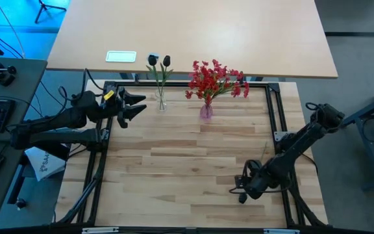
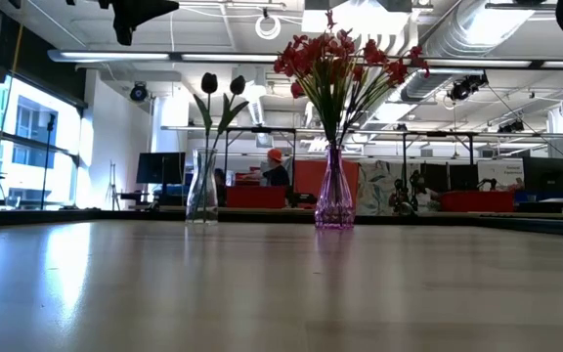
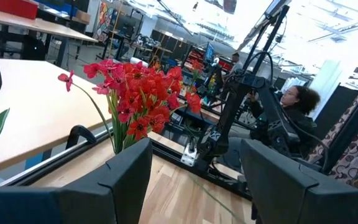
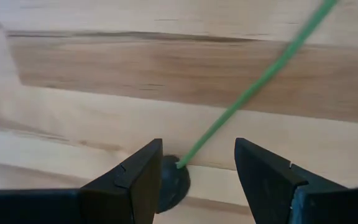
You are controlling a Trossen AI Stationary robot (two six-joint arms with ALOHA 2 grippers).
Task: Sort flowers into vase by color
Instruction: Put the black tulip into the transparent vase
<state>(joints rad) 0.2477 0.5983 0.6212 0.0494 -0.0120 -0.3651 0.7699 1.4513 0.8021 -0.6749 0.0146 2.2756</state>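
Red sprays (image 1: pixel 216 80) already stand in the purple vase (image 1: pixel 206 111) at the far side of the wooden table (image 1: pixel 187 169) when I look from above, and two dark buds (image 1: pixel 159 62) sit in the clear vase (image 1: pixel 162 104) just beside it. My left gripper (image 1: pixel 134 106) waits near that clear vase, its fingers spread wide. My right gripper (image 1: pixel 244 188) is low at the near right, over the last flower.

At table height, both vases stand upright and apart.

Past the left wrist I see the red sprays between wide fingers.

Through the right wrist, the third dark bud (image 4: pixel 174 180) lies on the wood, its green stem (image 4: pixel 253 87) running away between fingers that stand apart, not yet holding anything. I'd pinch the stem just behind the bud, centred, lift level, then bring it stem-first to the clear vase.
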